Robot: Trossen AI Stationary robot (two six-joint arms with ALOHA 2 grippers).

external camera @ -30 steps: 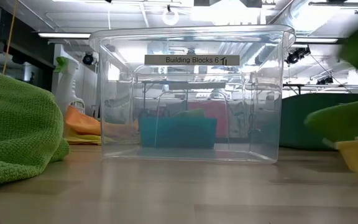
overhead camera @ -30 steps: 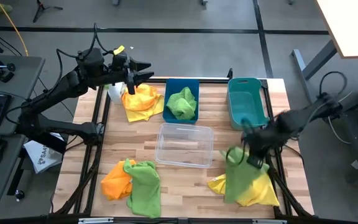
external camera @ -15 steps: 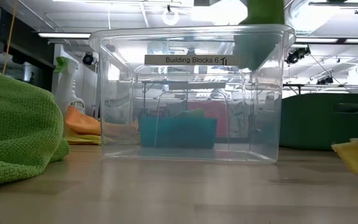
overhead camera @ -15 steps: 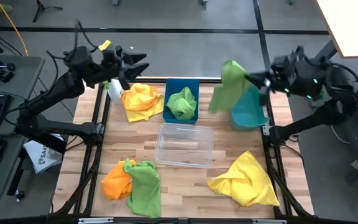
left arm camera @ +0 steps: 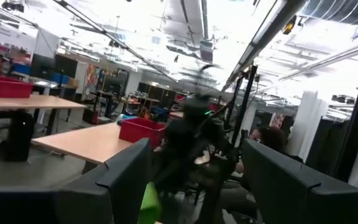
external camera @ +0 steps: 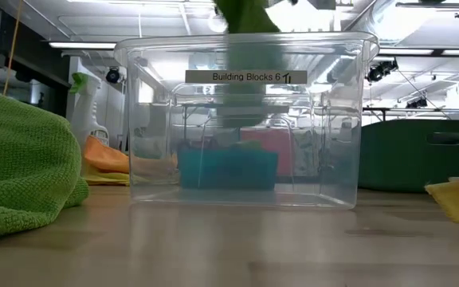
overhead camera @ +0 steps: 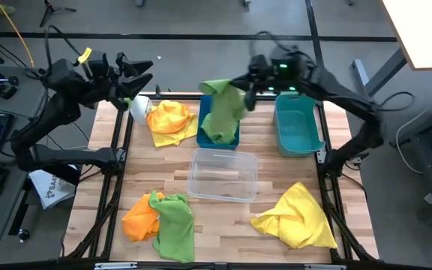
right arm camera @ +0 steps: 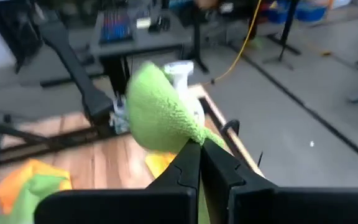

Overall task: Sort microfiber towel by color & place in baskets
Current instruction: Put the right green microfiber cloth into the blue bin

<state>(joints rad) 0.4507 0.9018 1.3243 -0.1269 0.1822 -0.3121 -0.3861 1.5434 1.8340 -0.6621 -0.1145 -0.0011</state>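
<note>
My right gripper (overhead camera: 236,85) is shut on a lime green microfiber towel (overhead camera: 222,111) that hangs over the dark blue basket (overhead camera: 234,100) at the table's far side. The low view shows this towel (external camera: 244,16) high up, behind the clear basket (external camera: 245,119). My left gripper (overhead camera: 142,74) hovers open and empty above the table's far left corner. An orange-yellow towel (overhead camera: 169,120) lies beside the blue basket. An orange towel (overhead camera: 138,217) and a green one (overhead camera: 175,229) lie near left, and a yellow towel (overhead camera: 300,217) near right. My right gripper pinches a bunched fold of the green towel (right arm camera: 185,140) between its two shut fingers (right arm camera: 219,168). The fingers reach in from the table's right, slanting slightly down. The towel hangs slack below them, clear of the table; whether its lower end touches the blue basket's contents I cannot tell.
The clear basket (overhead camera: 222,174) stands mid-table and the teal basket (overhead camera: 298,124) at far right. A white spray bottle (overhead camera: 137,111) stands at the far left corner under my left gripper. Bare wood lies between the clear basket and the near edge.
My right gripper has lifted the green towel off the yellow one at near right. It swung up toward the far edge, then left past the teal basket to above the blue basket, with the towel hanging clear. My left gripper has risen and drawn back left, still open.
</note>
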